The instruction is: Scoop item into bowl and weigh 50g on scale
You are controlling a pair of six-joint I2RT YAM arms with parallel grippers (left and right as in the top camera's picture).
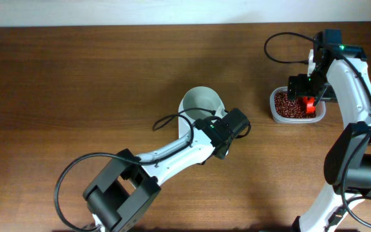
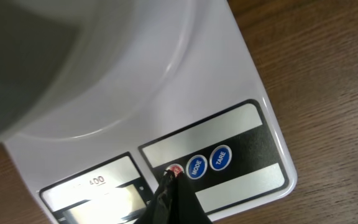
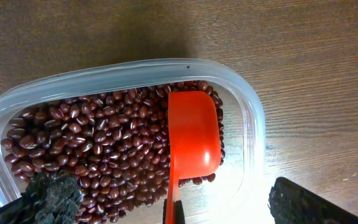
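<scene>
overhead view.
- tabletop [image 1: 76,77]: brown wood grain.
- bowl [image 1: 201,102]: small, round, white, mid-tabletop, empty as far as shown. its near side is covered by the left arm.
- left hand [image 1: 236,124]: just right of the bowl and nearer. fingers cannot be made out from here.
- tub [image 1: 276,113]: clear plastic, rounded corners, far right of the tabletop, well apart from the bowl.
- beans [image 1: 285,105]: dark red-brown heap inside the tub.
- scoop [image 1: 309,106]: red, at the right side of the tub.
- right hand [image 1: 303,87]: hangs over the tub.

left wrist view.
- scale [image 2: 241,81]: flat, white, lying on the wood.
- bowl [image 2: 48,56]: stands on the scale platform; white wall blurred.
- display [image 2: 98,194]: grey; digits too blurred to read.
- red button [image 2: 175,169]: round, beside the display.
- blue buttons [image 2: 195,167]: two, just right of the red one.
- left hand [image 2: 170,182]: closed, fingers pressed together, holding nothing. its dark tip is at the red button and appears to touch it.

right wrist view.
- tub [image 3: 104,71]: clear rim, on the tabletop.
- beans [image 3: 92,143]: all in the tub, covering most of its floor.
- scoop [image 3: 193,134]: lies on the beans, bowl of the scoop down, with its handle reaching towards the camera.
- right hand [image 3: 178,202]: fully open, fingers [image 3: 51,198] spread wide to either side of the scoop handle, not touching it.
</scene>
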